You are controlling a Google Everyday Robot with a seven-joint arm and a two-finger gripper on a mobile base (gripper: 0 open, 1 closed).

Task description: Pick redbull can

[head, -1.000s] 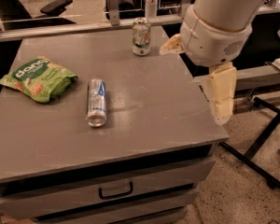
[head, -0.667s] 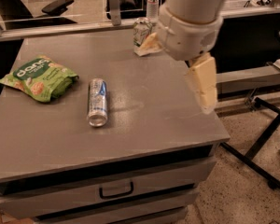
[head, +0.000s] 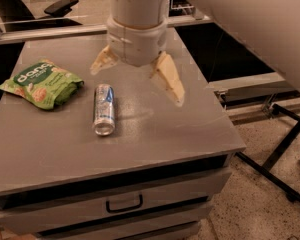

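Observation:
The redbull can [head: 104, 109], slim and silver with blue panels, lies on its side on the grey cabinet top [head: 155, 134], its shiny metal top facing the front. My gripper [head: 137, 76] hangs above the cabinet, behind and to the right of the can, not touching it. Its two cream fingers are spread wide apart and empty: one fingertip [head: 101, 64] is behind the can, the other [head: 170, 84] to its right. The wider green-and-white soda can is hidden behind my arm.
A green snack bag [head: 40, 83] lies on the cabinet top to the left of the can. The cabinet has a drawer with a handle [head: 124, 203] at the front. Black stand legs [head: 280, 159] cross the floor at the right.
My arm and gripper have moved left and toward the can, from over the cabinet's right edge to over its middle. The view has not changed. The soda can is now covered by my arm.

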